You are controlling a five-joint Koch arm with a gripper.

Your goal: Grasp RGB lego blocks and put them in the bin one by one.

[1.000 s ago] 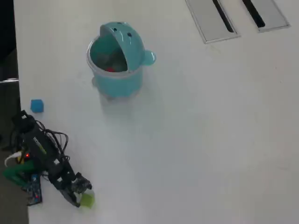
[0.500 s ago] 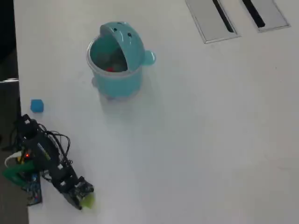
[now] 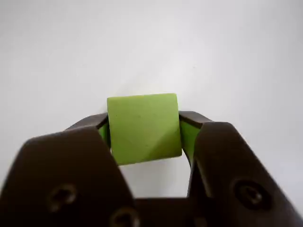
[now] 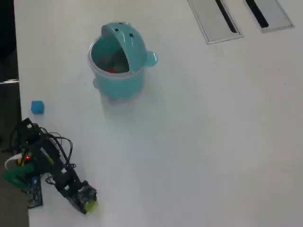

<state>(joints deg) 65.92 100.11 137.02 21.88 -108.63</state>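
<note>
Yellow-green cube (image 3: 143, 127) sits between the two dark jaws of the hand (image 3: 144, 135). Wrist view: a jaw flanks each side face, both apparently touching, no gap visible on either side. Hand narrowed to the cube's width and appears to have hold of it. Cannot tell from either view whether the cube is lifted or resting on the counter (image 3: 227, 56).

Overhead view: hand (image 4: 88, 203) low at the left, near the bottom edge, with the cube (image 4: 90, 205) showing as a small green spot at its tip. Arm runs back up and left to its base at the counter's left edge.

Bin (image 4: 117, 60) stands well apart, toward the top of the overhead view and slightly right of the hand. Its opening shows from above; the domed hood covers the right part and the side knob sticks out to the right. Something red, small, is visible inside, probably the red cube (image 4: 111, 70).

Blue cube (image 4: 37, 107) lies alone near the left edge, between base and bin, closer to the base.

Key relation: bin lies up-frame from the hand, a long reach across bare counter with nothing in the path. Judgement: the carry must clear the rim and come in over the open left part of the mouth, not from the hooded right side. Grasp step looks done or nearly so; blue cube remains.
</note>
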